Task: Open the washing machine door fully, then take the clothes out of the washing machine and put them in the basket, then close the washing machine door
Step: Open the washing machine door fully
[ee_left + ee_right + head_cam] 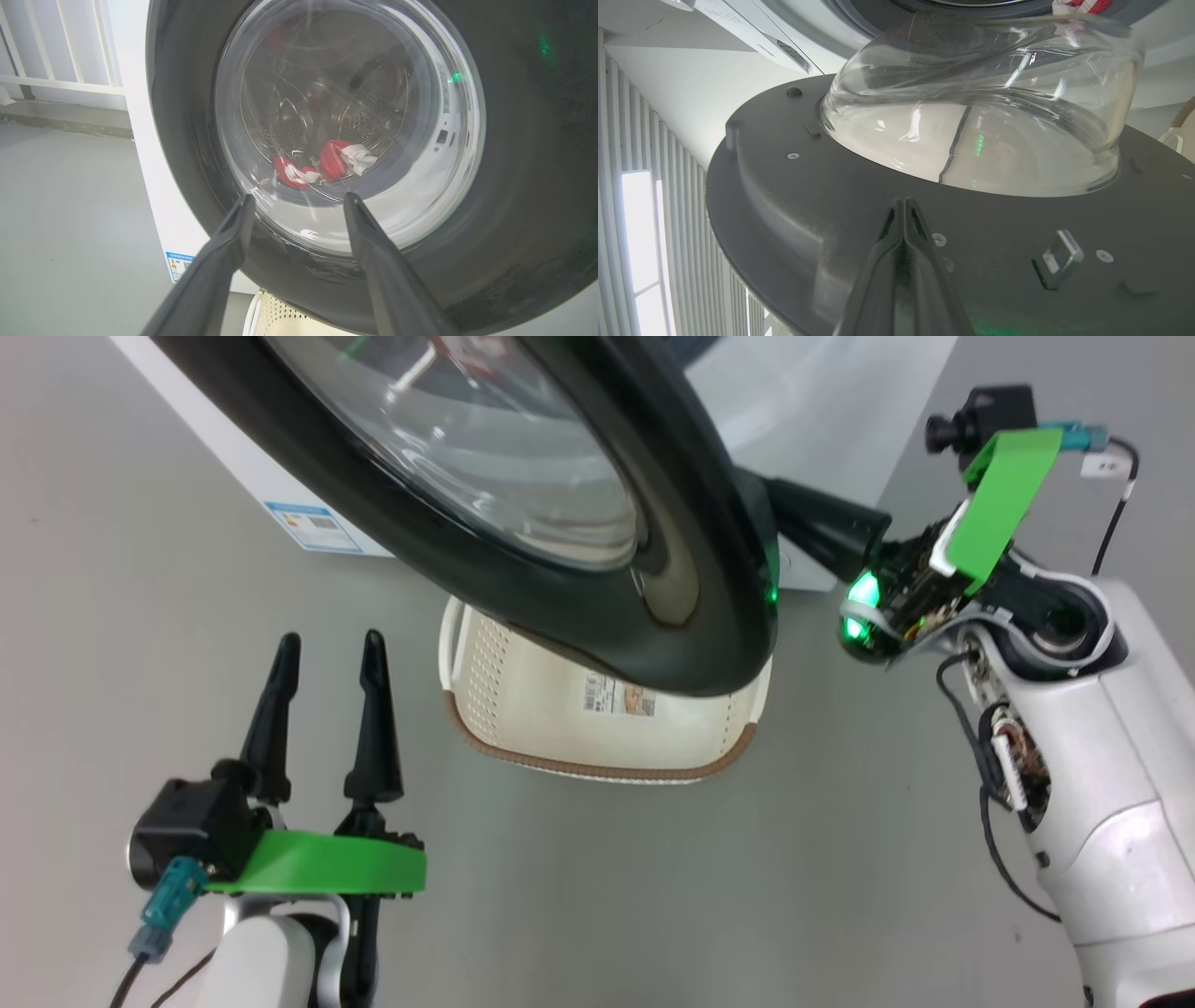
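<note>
Left gripper (pixel 330 646) sits at the lower left of the head view, above the grey floor (pixel 653 896). Its two dark fingers stand wide apart and grasp nothing. In the left wrist view these fingers (pixel 219 261) point at the outer face of the washing machine door (pixel 187 140) and appear clear of it.

Right gripper (pixel 904 207) has its fingers pressed together, with nothing between them. Its tips lie at the grey inner face of the door (pixel 822 219), just below the bulging glass bowl (pixel 980 116); contact cannot be confirmed. In the head view the right arm (pixel 1102 737) reaches in from the right, behind the edge of the door's black rim (pixel 719 551).

Door position: partly swung out from the white washing machine (pixel 233 457), which carries a blue label (pixel 313 527) at a low corner.

Clothes (pixel 336 158), red and white, lie at the bottom of the steel drum, seen through the glass.

Basket (pixel 579 767) stands on the floor beneath the door's lower edge, partly hidden by it, with a sticker (pixel 619 695) on its bottom.
</note>
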